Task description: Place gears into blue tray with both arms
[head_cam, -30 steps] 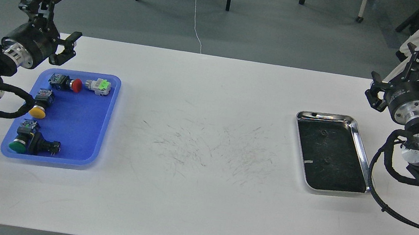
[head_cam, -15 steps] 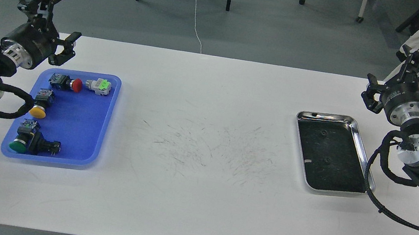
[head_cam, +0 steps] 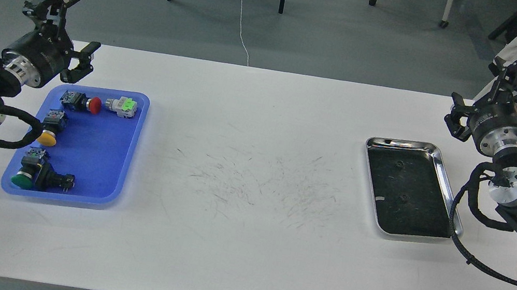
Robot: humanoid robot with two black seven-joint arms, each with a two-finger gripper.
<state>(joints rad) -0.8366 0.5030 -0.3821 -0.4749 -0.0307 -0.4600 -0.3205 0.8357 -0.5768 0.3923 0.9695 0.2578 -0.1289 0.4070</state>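
Though tiny, 2 blk gears (head_cam: 398, 163) lie in steel tray (head_cam: 447, 181).

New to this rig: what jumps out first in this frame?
The blue tray on the table's left, holding push-buttons with red, yellow and green caps. Next, the steel tray on the right, where two small gears lie on black lining. Both hands, left and right, hang open at the table's far corners, holding nothing.

A lab: grey floor (head_cam: 339, 38) with trailing cables (head_cam: 241, 11), white worktable (head_cam: 241, 247).
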